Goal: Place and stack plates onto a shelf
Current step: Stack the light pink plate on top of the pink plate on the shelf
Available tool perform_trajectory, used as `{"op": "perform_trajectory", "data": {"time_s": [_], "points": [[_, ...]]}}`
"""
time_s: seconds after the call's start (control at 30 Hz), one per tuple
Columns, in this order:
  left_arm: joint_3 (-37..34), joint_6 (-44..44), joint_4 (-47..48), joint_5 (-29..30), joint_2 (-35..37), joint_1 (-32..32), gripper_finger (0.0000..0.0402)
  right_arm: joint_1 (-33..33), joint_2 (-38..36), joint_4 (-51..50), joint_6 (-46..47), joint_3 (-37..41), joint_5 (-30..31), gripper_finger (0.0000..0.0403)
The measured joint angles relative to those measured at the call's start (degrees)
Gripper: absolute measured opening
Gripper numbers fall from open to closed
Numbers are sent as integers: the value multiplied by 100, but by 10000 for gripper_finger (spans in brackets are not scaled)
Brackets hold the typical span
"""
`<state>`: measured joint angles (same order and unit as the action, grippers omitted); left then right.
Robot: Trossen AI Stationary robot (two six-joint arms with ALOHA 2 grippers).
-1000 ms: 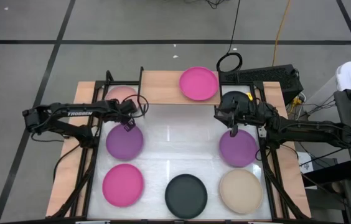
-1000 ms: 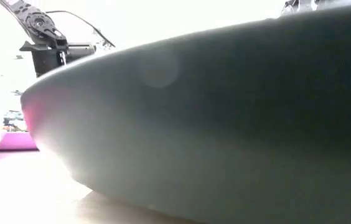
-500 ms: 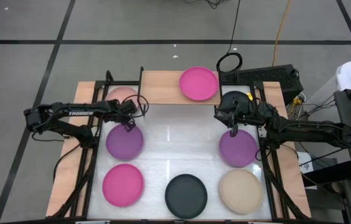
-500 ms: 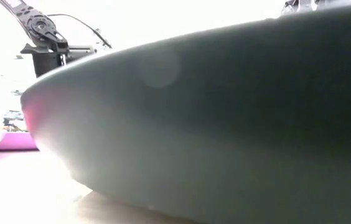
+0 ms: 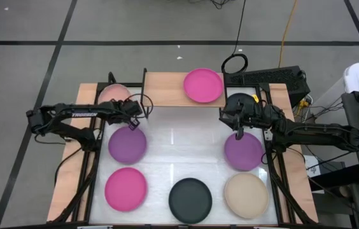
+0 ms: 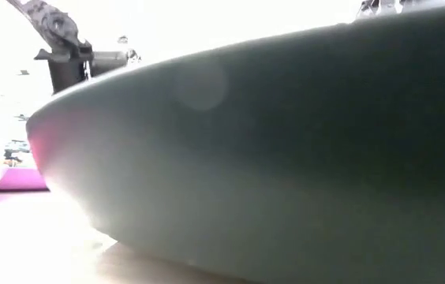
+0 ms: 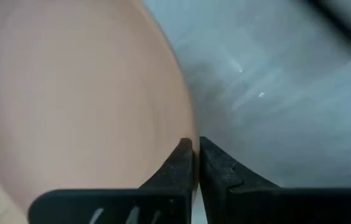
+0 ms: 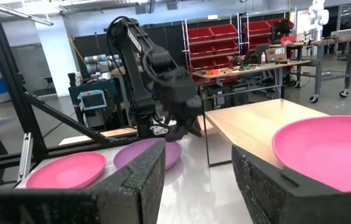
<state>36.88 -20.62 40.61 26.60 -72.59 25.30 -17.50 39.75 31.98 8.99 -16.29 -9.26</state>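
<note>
A light pink plate (image 5: 116, 95) is at the table's far left, beside the light-wood shelf (image 5: 167, 89). My left gripper (image 5: 133, 109) is shut on the plate's rim. A magenta plate (image 5: 203, 86) lies flat on the shelf. My right gripper (image 5: 238, 132) hangs open over the far edge of the right purple plate (image 5: 243, 152), with nothing between its fingers (image 8: 144, 180). On the white table top also lie another purple plate (image 5: 126, 144), a magenta plate (image 5: 126, 189), a black plate (image 5: 190, 200) and a beige plate (image 5: 246, 195). My left gripper pinches the light pink plate's rim (image 7: 185, 134) between its two fingertips, on the side of the plate that faces the shelf and the table's middle. Whether the plate is lifted clear or still rests on the table, I cannot tell.
Black frame bars (image 5: 93, 159) run along both sides of the table. A dark case (image 5: 275, 79) and cables sit behind the far right corner. The black plate (image 6: 286, 158) fills most of the low view. The middle of the white top (image 5: 186, 143) is bare.
My left gripper has shut on the light pink plate's rim and risen a little. The plate has shifted slightly toward the table's far left corner.
</note>
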Motion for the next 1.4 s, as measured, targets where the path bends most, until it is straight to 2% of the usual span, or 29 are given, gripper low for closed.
{"op": "perform_trajectory", "data": {"time_s": [0.17, 0.27, 0.33, 0.43, 0.5, 0.57, 0.67, 0.87, 1.0, 1.1, 1.23, 1.4], "points": [[897, -107, 903, 377, 542, -192, 11, 0, 0, 53, 121, 0, 0, 165], [1707, 13, 1642, 863, 666, -222, 11, 0, 2, 289, 417, 0, -46, 165], [2316, 264, 1960, 1028, 667, -210, 10, -4, -1, 470, 520, 0, -184, 165], [3262, 948, 1840, 1037, 596, -269, 10, -2, 2, 743, 538, 0, -446, 165], [3847, 1548, 1548, 992, 412, -429, 10, -2, -30, 907, 565, 0, -548, 165], [4303, 2294, 1200, 828, 190, -602, 10, -18, -166, 1048, 717, 2, -901, 165], [4828, 3324, 547, 253, -208, -926, 10, -48, -527, 1344, 878, 0, -1339, 165], [5378, 5279, -267, -571, -1295, -1497, 10, -50, -1258, 1184, 933, 0, -1379, 165], [5712, 6109, -1026, -769, -2030, -1739, 10, -50, -1534, 774, 874, -2, -1381, 165], [6070, 6509, -1081, -769, -2616, -1752, 10, -50, -1628, 615, 785, -2, -1377, 165], [6470, 6574, -890, -938, -3234, -1604, 10, -50, -1639, 524, 769, 0, -1365, 165], [6575, 6652, -891, -1002, -3653, -1371, 19, -50, -1639, 490, 725, 0, -1357, 164]]}}
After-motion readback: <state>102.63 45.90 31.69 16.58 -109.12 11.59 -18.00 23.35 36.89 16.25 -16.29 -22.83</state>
